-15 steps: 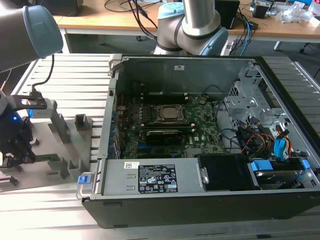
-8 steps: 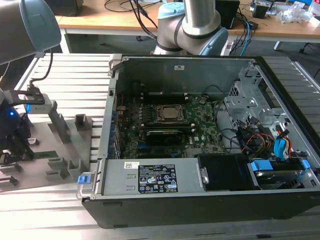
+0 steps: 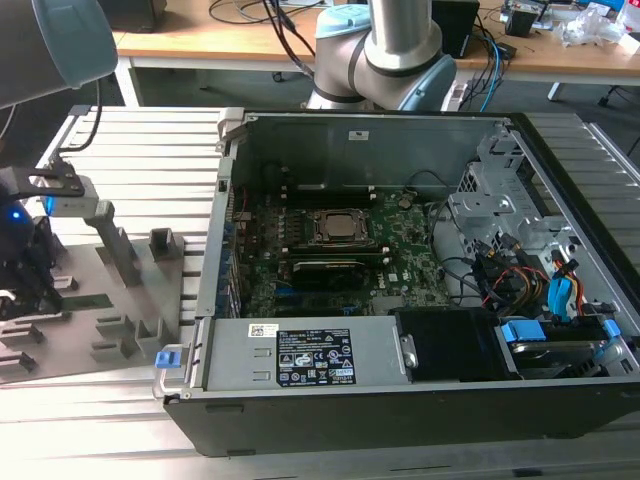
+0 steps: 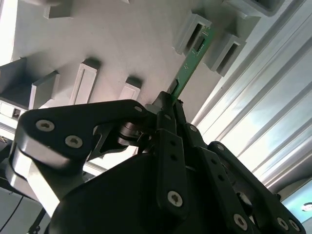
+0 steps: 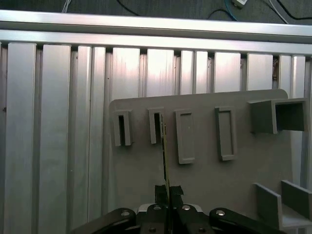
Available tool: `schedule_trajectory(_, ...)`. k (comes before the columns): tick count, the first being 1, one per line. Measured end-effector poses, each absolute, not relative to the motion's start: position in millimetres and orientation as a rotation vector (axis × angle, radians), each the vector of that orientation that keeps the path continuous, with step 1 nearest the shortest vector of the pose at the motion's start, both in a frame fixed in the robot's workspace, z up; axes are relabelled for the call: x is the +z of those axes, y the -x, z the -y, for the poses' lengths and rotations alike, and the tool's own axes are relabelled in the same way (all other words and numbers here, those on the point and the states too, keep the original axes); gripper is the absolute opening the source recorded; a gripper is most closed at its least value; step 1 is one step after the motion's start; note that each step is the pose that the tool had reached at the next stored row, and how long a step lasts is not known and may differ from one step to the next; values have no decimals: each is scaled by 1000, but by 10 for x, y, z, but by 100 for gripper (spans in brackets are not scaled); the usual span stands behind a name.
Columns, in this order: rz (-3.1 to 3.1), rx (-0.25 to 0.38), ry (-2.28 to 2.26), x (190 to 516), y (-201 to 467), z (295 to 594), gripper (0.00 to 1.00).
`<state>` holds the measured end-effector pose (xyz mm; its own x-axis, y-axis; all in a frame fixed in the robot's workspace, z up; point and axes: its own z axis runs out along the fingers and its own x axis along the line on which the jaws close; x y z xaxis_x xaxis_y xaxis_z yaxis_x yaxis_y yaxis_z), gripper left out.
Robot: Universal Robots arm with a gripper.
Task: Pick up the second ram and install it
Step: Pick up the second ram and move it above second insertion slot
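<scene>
In the first wrist view I see the second ram (image 5: pixel 164 146) edge-on as a thin line, so its chips cannot be made out. Its near end is hidden between the fingertips of the gripper (image 5: pixel 168 191), which press on it from both sides. The gripper's body is cut off by the picture's edge, as is the grey holder plate (image 5: pixel 204 185). In the second wrist view the gripper's black linkage covers the ram's near part, and its far tip is in plain view in front of a grey holder block (image 4: pixel 187 31). In the exterior view a blurred arm segment (image 3: pixel 55 40) is cropped at the corner
</scene>
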<state>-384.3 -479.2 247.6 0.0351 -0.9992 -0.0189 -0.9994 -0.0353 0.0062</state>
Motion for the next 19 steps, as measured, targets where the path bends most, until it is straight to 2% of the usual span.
schedule_trajectory(19,-2176,28,2254,2831,3841,4766,14)
